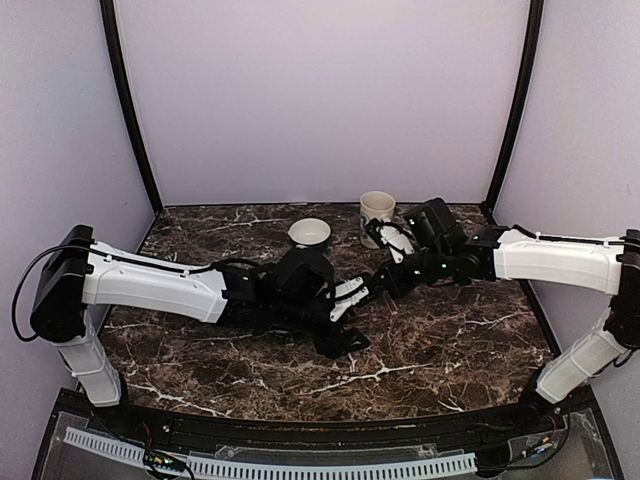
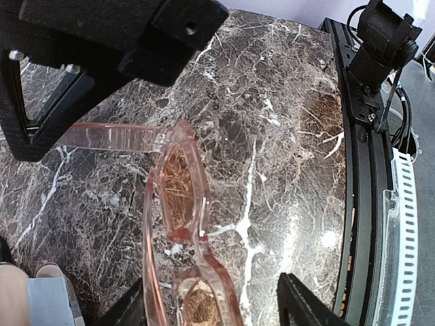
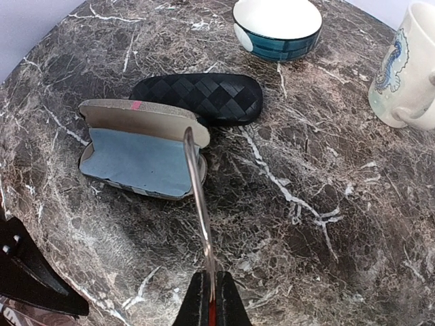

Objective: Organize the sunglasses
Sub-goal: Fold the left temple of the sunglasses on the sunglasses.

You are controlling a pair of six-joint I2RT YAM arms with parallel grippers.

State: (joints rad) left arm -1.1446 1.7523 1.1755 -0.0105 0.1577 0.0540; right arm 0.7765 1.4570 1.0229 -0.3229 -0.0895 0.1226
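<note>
Sunglasses [image 2: 178, 183], left wrist cam: they're sitting between the spread fingers of the left gripper [image 2: 224, 170]. The right gripper is filling the top left, both left fingertips are at the btm edge. One temple arm is running left to the right gripper. Frame is translucent pink plastic, lenses narrow and amber-brown, 2nd lens cut off at the btm. Dark marble table [image 2: 285, 122] is showing below.

Right wrist cam: right gripper [image 3: 211, 299] is pressed together, pinching the end of a thin temple arm [image 3: 197, 183] that's pointing away from the cam. Rest of the glasses is mostly out of frame. An open case [image 3: 136, 156] w/ blue lining is lying beyond, a black checkered case [image 3: 204, 95] just behind it. Teal bowl [image 3: 277, 27] is further back, white mug [image 3: 408, 68] cropped at the right.

Top cam: both arms are meeting mid-table, grippers nearly tip to tip. Glasses and jaw states aren't resolving here.
</note>
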